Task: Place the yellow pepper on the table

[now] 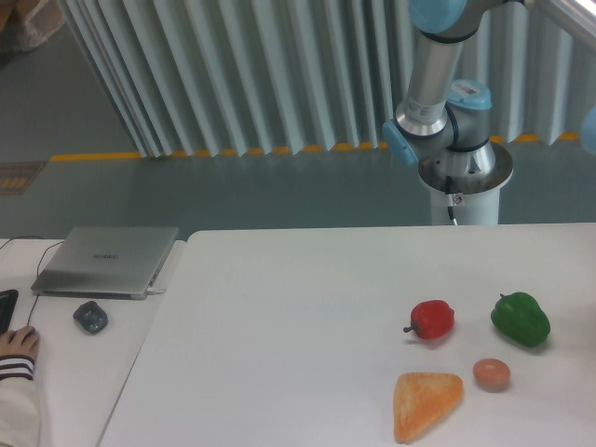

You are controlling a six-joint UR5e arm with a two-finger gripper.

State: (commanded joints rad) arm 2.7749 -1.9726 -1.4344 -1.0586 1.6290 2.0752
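The yellow pepper does not show anywhere in the camera view. The white table (279,317) fills the lower middle and right. Only the arm's base and lower joints (438,121) show at the back right, behind the table's far edge. The arm runs up and out of the top right of the frame, and the gripper is out of view.
On the table's right part lie a red pepper (432,319), a green pepper (521,319), a small brown egg-like object (492,374) and an orange toast-like wedge (426,404). A side desk at left bears a grey laptop (107,261), a dark mouse (90,317) and a person's hand (17,345).
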